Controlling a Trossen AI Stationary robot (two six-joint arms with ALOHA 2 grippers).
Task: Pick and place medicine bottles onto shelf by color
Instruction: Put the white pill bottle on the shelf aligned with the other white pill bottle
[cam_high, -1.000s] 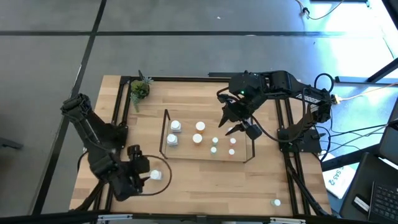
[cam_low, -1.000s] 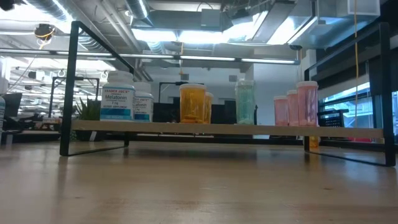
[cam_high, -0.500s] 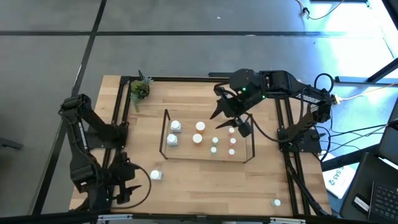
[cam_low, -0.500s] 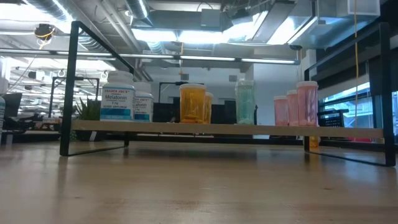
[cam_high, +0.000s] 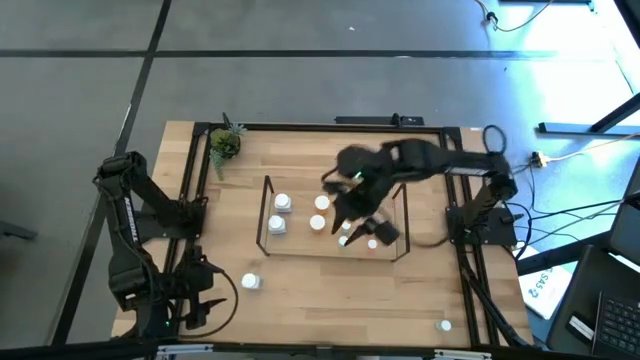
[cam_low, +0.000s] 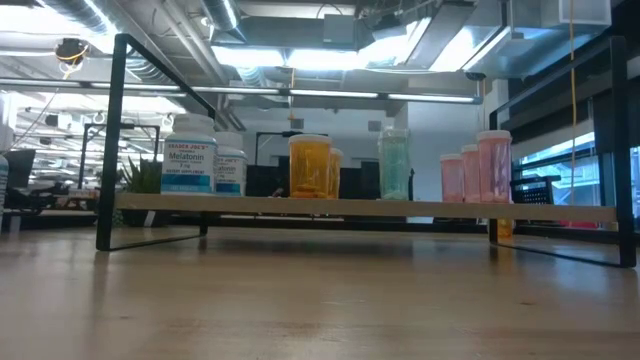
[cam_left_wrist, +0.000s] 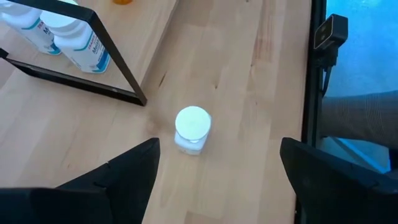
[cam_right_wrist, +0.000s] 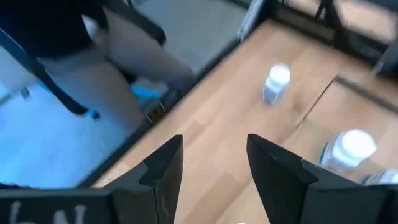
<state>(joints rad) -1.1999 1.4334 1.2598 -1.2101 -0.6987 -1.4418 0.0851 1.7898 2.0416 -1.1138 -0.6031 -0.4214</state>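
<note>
shelf: low black-wire, wood-topped shelf (cam_low: 330, 208) mostly sorted by colour | left: small white-capped white bottle (cam_left_wrist: 192, 129) loose on table, another by the near edge | left gripper (cam_left_wrist: 214, 180) gaping wide, holding nothing | right gripper (cam_right_wrist: 208, 177) parted, empty, over the shelf

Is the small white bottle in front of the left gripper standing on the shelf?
No, the small white bottle stands on the bare wooden table, outside the shelf, as the left wrist view shows.

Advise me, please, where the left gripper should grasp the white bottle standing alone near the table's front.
Probably from above, across its squarish body just under the white cap: the white bottle stands upright and alone on the table, clear of the shelf, and the left gripper is open.
</note>
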